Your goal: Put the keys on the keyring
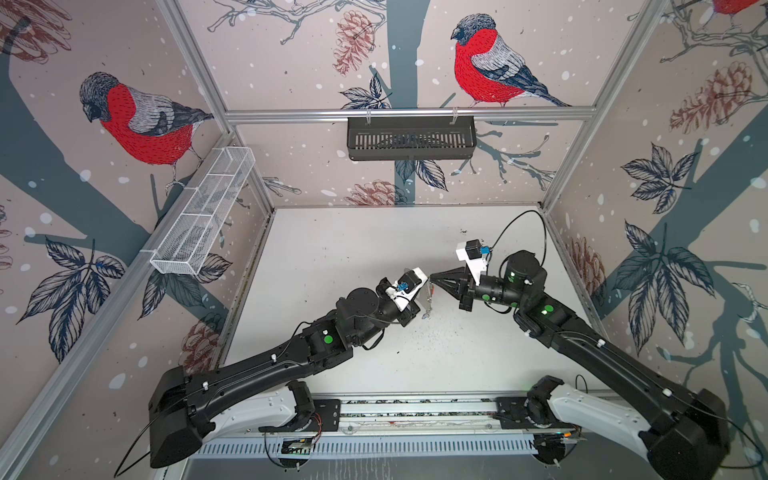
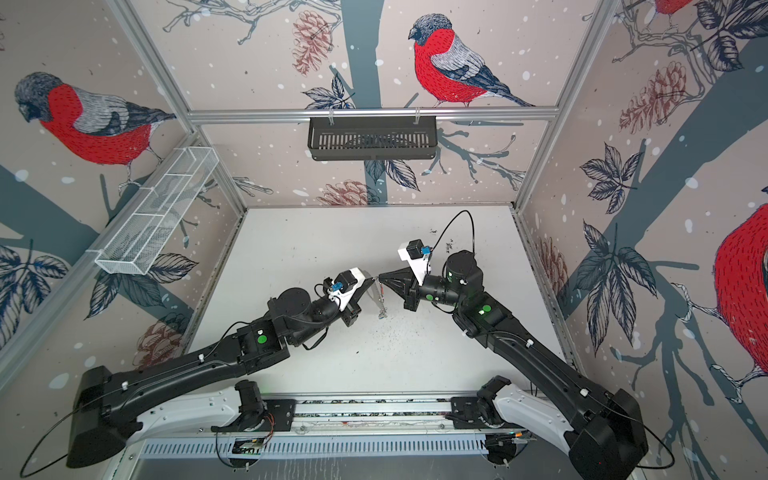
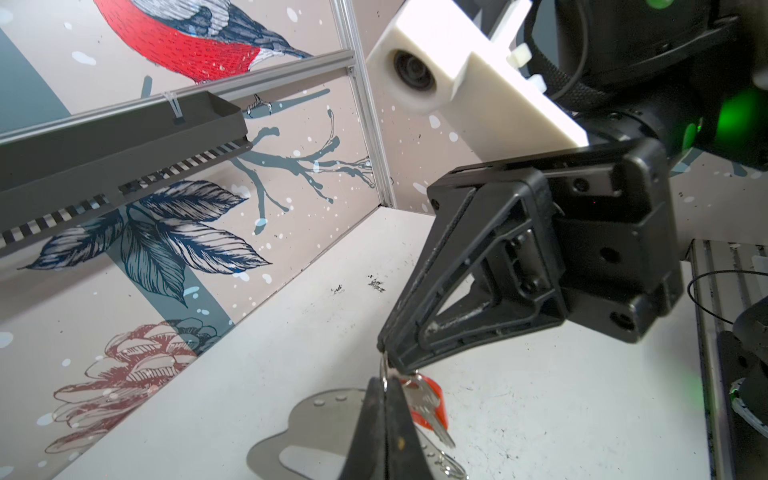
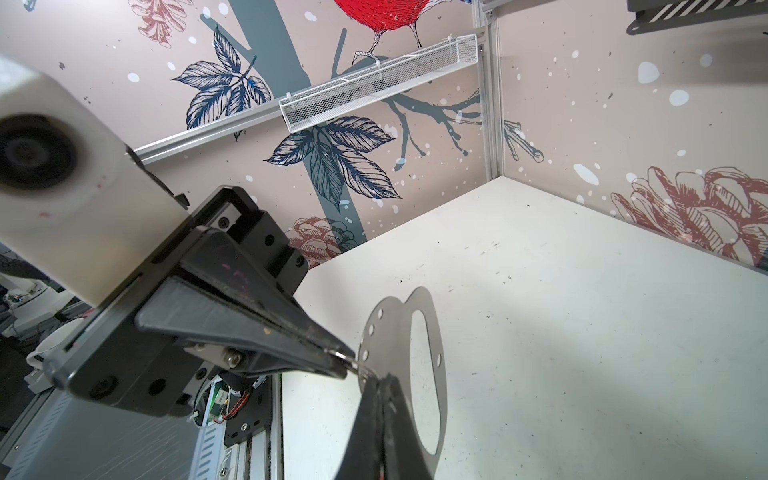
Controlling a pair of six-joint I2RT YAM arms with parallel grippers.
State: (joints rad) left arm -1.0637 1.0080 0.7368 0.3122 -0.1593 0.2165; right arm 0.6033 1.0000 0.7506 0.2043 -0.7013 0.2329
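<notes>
Grey keyring plate (image 4: 392,340) hangs mid-air at centre, the left gripper (image 4: 344,363) reaching from 8 o'clock to pinch its holed edge.
Right gripper (image 3: 388,353), from 3 o'clock, clamps the red-tagged key set (image 3: 422,399) by its ring. Expect light, stiff, slippery metal, so you hold the ring, not the tag.

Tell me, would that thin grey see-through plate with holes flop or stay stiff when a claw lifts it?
Probably stiff: the thin grey see-through plate, held upright in mid-air, shows no sag. Likely light, being thin with a big slot. The silver key with red-orange tag dangling beside it would probably swing and tug it.
</notes>
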